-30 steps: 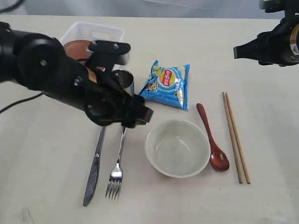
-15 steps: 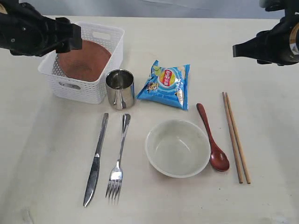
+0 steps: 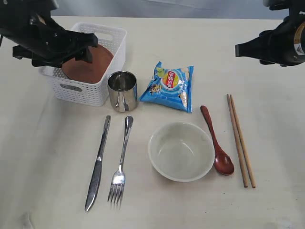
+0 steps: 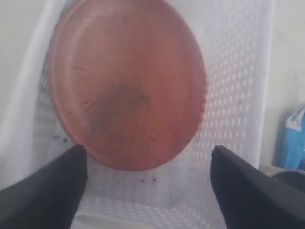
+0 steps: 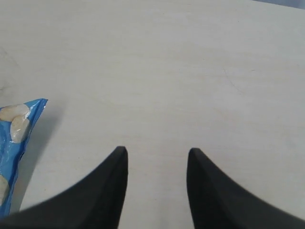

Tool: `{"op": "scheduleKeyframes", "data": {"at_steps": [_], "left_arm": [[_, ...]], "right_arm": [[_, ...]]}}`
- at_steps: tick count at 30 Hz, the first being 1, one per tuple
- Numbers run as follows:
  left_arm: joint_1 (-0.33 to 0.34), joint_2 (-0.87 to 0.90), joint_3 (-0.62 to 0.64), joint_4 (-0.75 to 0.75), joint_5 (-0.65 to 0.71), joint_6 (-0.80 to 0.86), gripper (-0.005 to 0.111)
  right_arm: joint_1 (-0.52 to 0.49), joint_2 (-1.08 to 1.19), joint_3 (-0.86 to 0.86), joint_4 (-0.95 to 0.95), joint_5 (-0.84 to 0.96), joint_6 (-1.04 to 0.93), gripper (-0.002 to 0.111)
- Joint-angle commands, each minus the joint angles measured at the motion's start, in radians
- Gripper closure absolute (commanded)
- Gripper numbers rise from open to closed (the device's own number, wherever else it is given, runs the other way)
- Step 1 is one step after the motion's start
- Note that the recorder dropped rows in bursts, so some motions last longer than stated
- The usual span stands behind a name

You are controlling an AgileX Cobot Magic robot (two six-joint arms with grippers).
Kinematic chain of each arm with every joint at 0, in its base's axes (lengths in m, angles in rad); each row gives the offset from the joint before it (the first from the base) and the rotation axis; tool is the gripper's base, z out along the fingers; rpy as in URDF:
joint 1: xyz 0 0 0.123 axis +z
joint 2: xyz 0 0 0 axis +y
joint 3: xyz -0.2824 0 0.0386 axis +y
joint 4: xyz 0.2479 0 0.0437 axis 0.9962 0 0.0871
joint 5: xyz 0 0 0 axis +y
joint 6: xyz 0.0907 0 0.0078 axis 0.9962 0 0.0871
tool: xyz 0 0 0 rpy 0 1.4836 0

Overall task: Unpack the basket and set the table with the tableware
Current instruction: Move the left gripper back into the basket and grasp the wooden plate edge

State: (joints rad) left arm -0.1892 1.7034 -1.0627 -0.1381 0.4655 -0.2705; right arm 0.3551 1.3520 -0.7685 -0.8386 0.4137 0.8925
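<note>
While the left end effector [image 4: 147, 152] was over the knife [image 3: 97, 162] and fork [image 3: 121, 160] a second ago, it is now over the white basket [image 3: 81, 90]. Half a second ago it was up by the far left corner. Its two fingers are spread wide and hold nothing. The brown plate [image 4: 126, 81] is just in front of them, inside the basket.

The right end effector [image 5: 157, 151] has hardly moved. It hangs over bare counter [image 3: 47, 157] at the far right. Its fingers are apart and hold nothing.

Nothing on the counter has moved. The shiny cup [image 3: 122, 90] stands just beside the basket. The blue chip bag [image 3: 170, 86] lies next to the cup. The knife and fork lie side by side, left of the cream bowl [image 3: 181, 150]. The red spoon [image 3: 217, 140] and the chopsticks [image 3: 240, 140] lie to the right of the bowl.
</note>
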Motion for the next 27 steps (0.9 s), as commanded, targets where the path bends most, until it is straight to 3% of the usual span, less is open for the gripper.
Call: {"op": "scheduleKeyframes", "data": {"at_steps": [1, 5, 27], "left_arm": [[0.002, 0.080, -0.123, 0.164, 0.171, -0.149, 0.038], [0.002, 0.126, -0.174, 0.266, 0.253, -0.228, 0.038], [0.002, 0.218, -0.180, 0.336, 0.097, -0.325, 0.041]], "right_arm": [[-0.004, -0.004, 0.002, 0.000, -0.014, 0.005, 0.068], [-0.004, -0.004, 0.002, 0.000, -0.017, 0.009, 0.068], [-0.004, -0.004, 0.002, 0.000, -0.022, 0.009, 0.068]]}}
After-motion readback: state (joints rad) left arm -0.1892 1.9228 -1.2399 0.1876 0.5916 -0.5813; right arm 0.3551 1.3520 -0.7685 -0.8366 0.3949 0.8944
